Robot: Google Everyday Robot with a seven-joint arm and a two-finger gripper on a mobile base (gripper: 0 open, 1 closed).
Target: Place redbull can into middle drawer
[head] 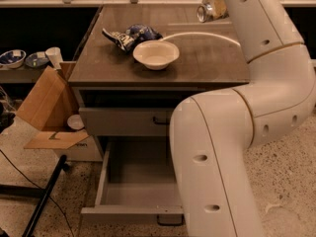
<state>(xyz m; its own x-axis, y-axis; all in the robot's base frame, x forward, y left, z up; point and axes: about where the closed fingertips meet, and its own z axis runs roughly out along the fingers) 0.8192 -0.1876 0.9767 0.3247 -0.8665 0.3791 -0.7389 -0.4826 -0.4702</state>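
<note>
Silver can (204,12) is hanging sideways, clamped in the gripper (212,10) above the table (197,58); drawer (140,169) is standing open.

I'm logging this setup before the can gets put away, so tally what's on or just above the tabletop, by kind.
white bowl: 1
snack bag: 1
redbull can: 1, right by the gripper over the far right of the table
Total: 3
</note>
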